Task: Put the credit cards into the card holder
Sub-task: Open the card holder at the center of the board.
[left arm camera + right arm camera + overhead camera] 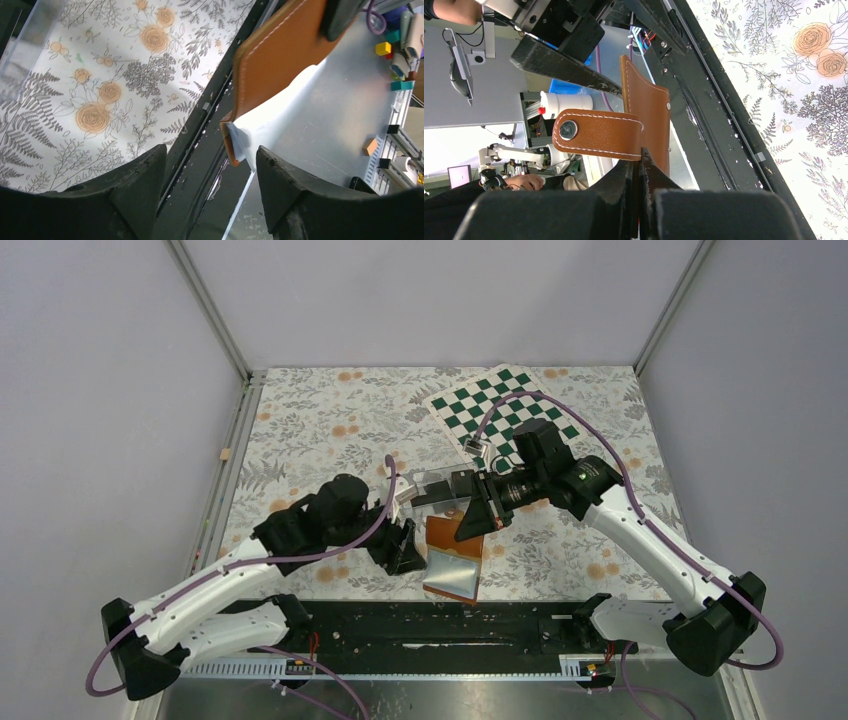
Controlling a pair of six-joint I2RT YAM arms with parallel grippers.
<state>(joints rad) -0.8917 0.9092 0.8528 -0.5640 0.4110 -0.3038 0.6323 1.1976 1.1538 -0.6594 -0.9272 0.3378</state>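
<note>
Your right gripper (640,161) clamped shut on card holder (649,112) edge, snap tab (596,134) pointing 9 o'clock. Your left gripper (211,152) open, card holder corner between its fingers (135,185).

We stretch our white-and-black left arm (215,585) low and inward, its black two-finger left gripper (405,545) parted wide, while our matching right arm (650,540) bends across, its black right gripper (639,165) pinching the tan-brown leather card holder (649,105).

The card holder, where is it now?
Top view: the card holder is at the centre of the table's near edge, between the left claw and the right claw, which is shut on it.
</note>
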